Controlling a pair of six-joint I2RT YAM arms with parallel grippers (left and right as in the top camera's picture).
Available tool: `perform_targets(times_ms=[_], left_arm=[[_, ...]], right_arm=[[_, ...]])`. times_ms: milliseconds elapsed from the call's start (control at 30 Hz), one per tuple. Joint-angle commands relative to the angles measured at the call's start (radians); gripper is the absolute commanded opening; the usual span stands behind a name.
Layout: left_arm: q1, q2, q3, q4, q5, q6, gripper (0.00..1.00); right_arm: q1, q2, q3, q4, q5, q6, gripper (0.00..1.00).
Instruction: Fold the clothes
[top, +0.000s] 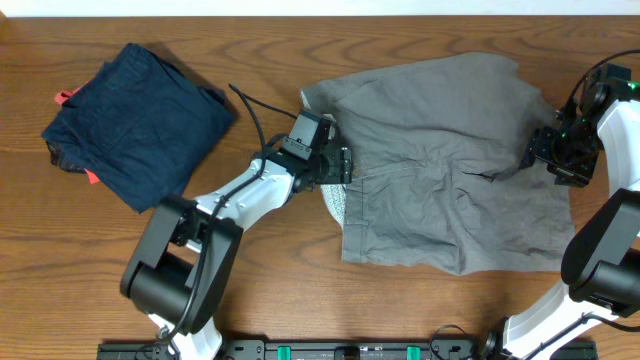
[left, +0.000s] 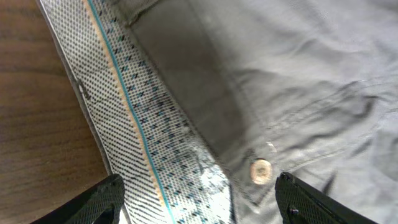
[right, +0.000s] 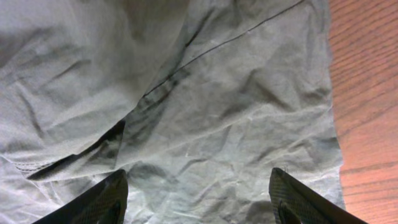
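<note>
Bare table (top: 300, 300) gives passage along 6 o'clock and up toward 12 between the garments. The navy garment (top: 135, 120) blocks 10 o'clock, the shorts (top: 450, 170) 3 o'clock, the left arm (top: 232, 203) 7 o'clock.

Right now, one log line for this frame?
shorts: spread, wrinkled, lining showing | left gripper: open over button | right gripper: open over leg | navy garment: folded, aside

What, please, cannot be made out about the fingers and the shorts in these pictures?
Overhead: the left gripper hides its own fingers over the shorts.
Left wrist: bottom edge cuts the fingertips; contact unclear.
Right wrist: right gripper fingertips likewise cut off.
Overhead: navy garment folded; its type hidden.
</note>
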Motion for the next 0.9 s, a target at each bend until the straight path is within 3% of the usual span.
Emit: perform_targets(times_ms=[0,300,733,867], left_arm=[[0.003,-0.069,0.006,0.008,0.029,-0.008,0.78],[-0.055,0.000,0.003,0.052,0.072,-0.066,0.72],[-0.067,0.092,0.003,0.116,0.072,-0.138,0.71],[-0.067,0.092,0.003,0.184,0.132,-0.137,0.60]], right_arm=[[-0.002,-0.006,-0.016,0.003,0.036,-0.014,0.71],[-0.003,-0.006,-0.051,0.034,0.048,-0.001,0.72],[-0.003,-0.006,-0.051,0.038,0.048,-0.001,0.72],[-0.003,-0.006,-0.051,0.041,0.048,-0.001,0.72]])
